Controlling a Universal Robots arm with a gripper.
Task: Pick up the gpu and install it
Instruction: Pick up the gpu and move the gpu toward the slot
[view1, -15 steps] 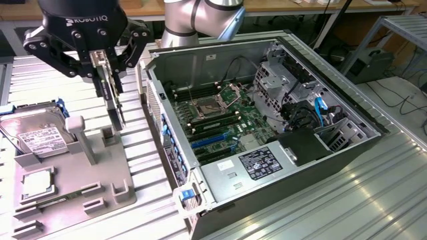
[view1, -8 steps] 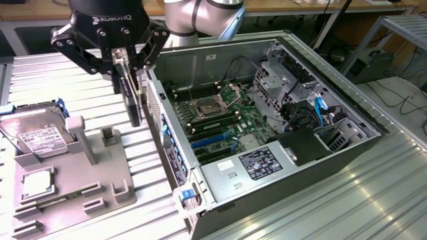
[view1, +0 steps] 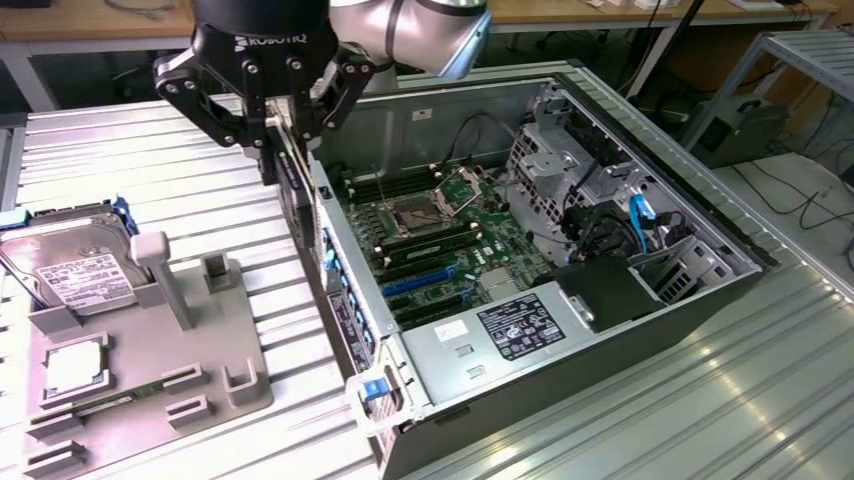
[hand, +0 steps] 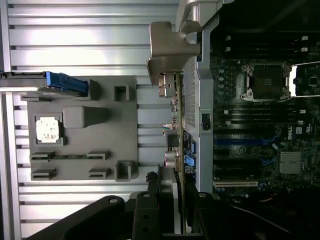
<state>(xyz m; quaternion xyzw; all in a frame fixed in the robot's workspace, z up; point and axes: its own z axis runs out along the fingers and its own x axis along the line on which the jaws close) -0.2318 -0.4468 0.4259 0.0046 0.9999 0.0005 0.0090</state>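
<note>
Black fingers of the pincer (view1: 286, 135) (hand: 172, 212) hang above the near wall of an open computer case (view1: 358, 305) (hand: 205, 90). The case lies on its side. In it sits a green motherboard (view1: 461, 250) (hand: 250, 130) with an uncovered processor socket (view1: 416, 215) (hand: 265, 82) and blue slots. Blue cables (view1: 641, 215) and a grey box with a black label (view1: 527, 325) lie toward the exterior view's right.

Farther out, on the exterior view's left, a grey fixture (view1: 147, 400) (hand: 127, 125) rests on the ribbed metal table (view1: 641, 420) (hand: 75, 40). A silver hard drive (view1: 74, 270) stands tilted in one holder. A small square chip (view1: 74, 365) (hand: 48, 129) lies flat in a pocket. A thin green board lies in a pair of slotted holders. The other holders hold nothing.

The gpu (view1: 296, 190) (hand: 172, 195) is in the air between fixture and case, shown edge-on as a narrow dark slab. In the exterior view its long axis runs nearly upright, with the lower end leaning slightly toward the case wall. Whether it touches that wall cannot be told. In the wrist view a pale metal bracket (hand: 170, 47) shows at the end away from the fingers.

The pincer is narrowed to a slim gap and pinches the gpu by its flat faces at the upper end.
</note>
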